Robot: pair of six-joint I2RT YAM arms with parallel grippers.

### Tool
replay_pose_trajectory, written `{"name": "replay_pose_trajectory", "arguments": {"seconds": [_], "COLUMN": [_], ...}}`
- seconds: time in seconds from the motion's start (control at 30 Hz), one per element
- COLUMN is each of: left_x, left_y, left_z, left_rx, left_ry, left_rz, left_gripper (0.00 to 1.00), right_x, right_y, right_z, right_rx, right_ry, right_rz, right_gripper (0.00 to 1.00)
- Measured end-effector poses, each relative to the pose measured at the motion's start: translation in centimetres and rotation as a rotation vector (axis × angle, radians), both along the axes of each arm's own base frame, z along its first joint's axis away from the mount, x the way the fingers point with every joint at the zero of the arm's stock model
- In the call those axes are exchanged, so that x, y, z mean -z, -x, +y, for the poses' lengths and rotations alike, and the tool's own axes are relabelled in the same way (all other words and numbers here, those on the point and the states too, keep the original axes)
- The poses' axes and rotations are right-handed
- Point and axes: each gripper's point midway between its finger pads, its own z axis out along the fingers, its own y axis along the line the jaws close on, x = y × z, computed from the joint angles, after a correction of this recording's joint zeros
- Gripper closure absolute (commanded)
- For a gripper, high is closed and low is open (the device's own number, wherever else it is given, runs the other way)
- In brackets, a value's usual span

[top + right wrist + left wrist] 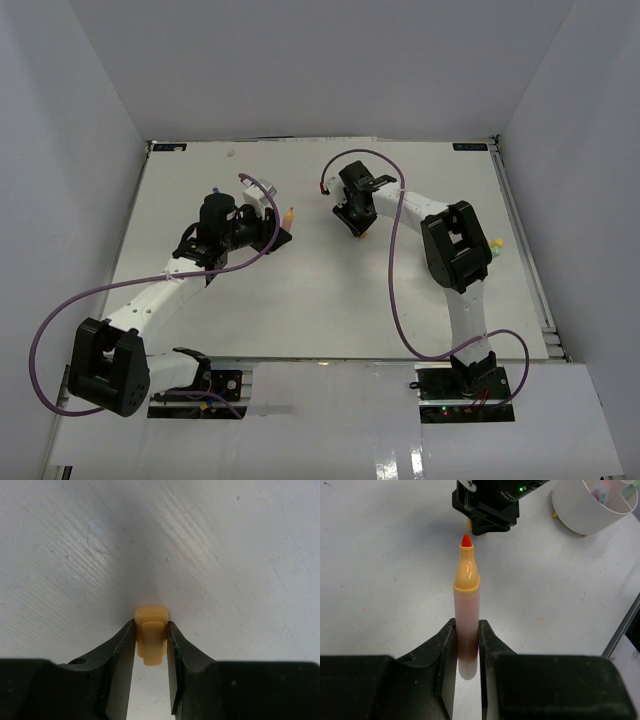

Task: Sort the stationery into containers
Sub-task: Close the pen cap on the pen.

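My left gripper (467, 630) is shut on an uncapped orange marker (466, 600). Its red tip points forward, toward my right gripper (485, 527). In the top view the left gripper (272, 228) is at mid table and the marker tip (289, 213) sticks out to its right. My right gripper (151, 627) is shut on a small orange pen cap (150, 616) and holds it down against the white table; in the top view it (355, 224) is just right of the marker. The round white tub (580, 515) with dividers stands beyond, to the right.
In the top view the tub is mostly hidden under the right arm's elbow (455, 245); a yellow-green bit (495, 245) shows beside it. White walls enclose the table (320, 300) on three sides. A metal rail (530, 260) runs along the right edge.
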Motion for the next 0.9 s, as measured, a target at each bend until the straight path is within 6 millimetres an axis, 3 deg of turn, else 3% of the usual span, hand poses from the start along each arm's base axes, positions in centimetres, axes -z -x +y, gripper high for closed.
{"name": "replay_pose_trajectory", "arguments": {"seconds": [0.13,0.23,0.33,0.5,0.6,0.73,0.9], "left_x": [-0.4,-1.2,-2.1,-3.4,-3.8,-4.4,-4.9], "left_y": [0.4,0.7,1.0,1.3,1.6,1.5,1.5], "left_z": [-0.2,-0.5,-0.6,-0.6,-0.5,-0.5,-0.5], "left_rx": [0.019,0.036,0.045,0.049,0.047,0.043,0.041], "left_ry": [0.014,0.037,0.060,0.091,0.102,0.114,0.126], "left_rz": [-0.008,-0.031,-0.062,-0.113,-0.133,-0.155,-0.167], "left_gripper": [1.00,1.00,1.00,1.00,1.00,1.00,1.00], "right_x": [-0.8,-4.1,-10.3,-23.4,-28.2,-30.0,-28.7], "right_y": [0.6,1.3,2.1,5.2,6.6,7.4,8.3], "right_z": [0.3,1.4,4.3,10.3,12.0,13.7,15.0], "right_rx": [0.040,0.084,0.123,0.161,0.207,0.283,0.346], "right_ry": [-0.023,-0.083,-0.221,-0.609,-0.788,-0.911,-0.959], "right_rz": [0.011,-0.030,-0.144,-0.347,-0.405,-0.435,-0.424], "right_gripper": [0.92,0.92,0.92,0.92,0.92,0.92,0.92]}}
